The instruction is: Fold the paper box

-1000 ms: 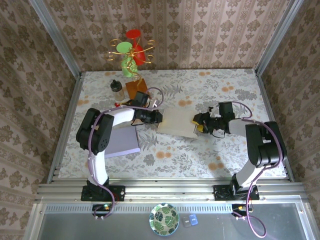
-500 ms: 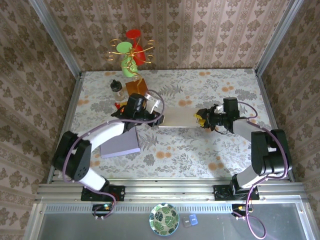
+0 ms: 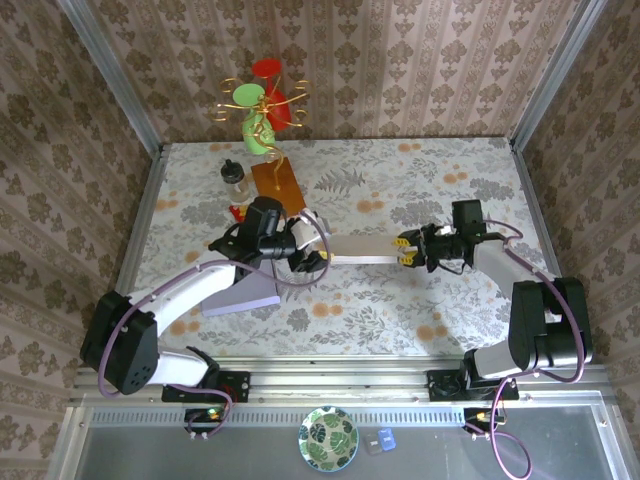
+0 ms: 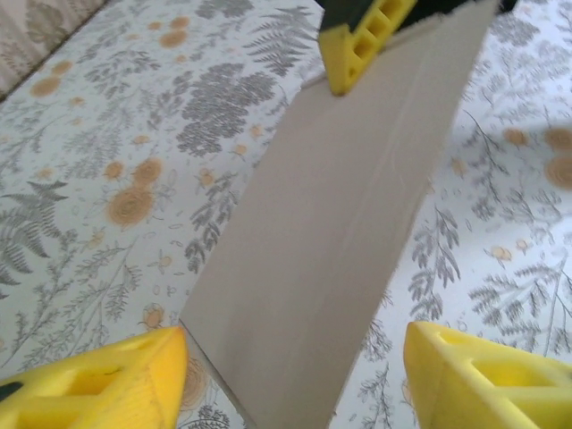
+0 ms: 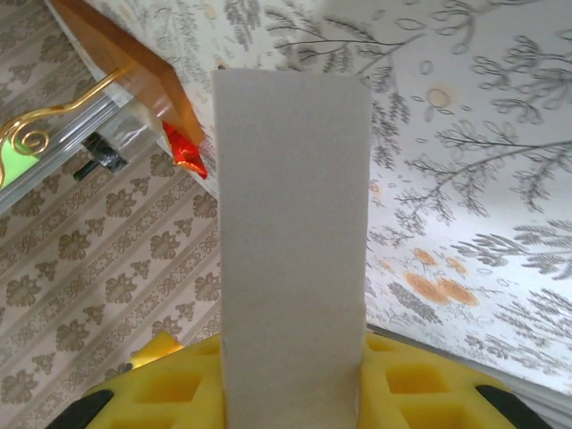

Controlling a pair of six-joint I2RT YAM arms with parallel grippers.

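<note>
Paper box (image 3: 365,259) clamped in R hand (image 3: 404,252), L hand (image 4: 290,380) spread at opp. end

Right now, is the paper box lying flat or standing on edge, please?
On edge: from above the paper box shows as a thin strip, held by the right gripper.

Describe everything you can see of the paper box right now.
The paper box is a flat, plain beige cardboard panel, long and narrow, with faint crease lines and no print. It is turned on edge, so from above it reads as a thin strip. The right gripper clamps one short end. The left gripper is open and straddles the other end.
</note>
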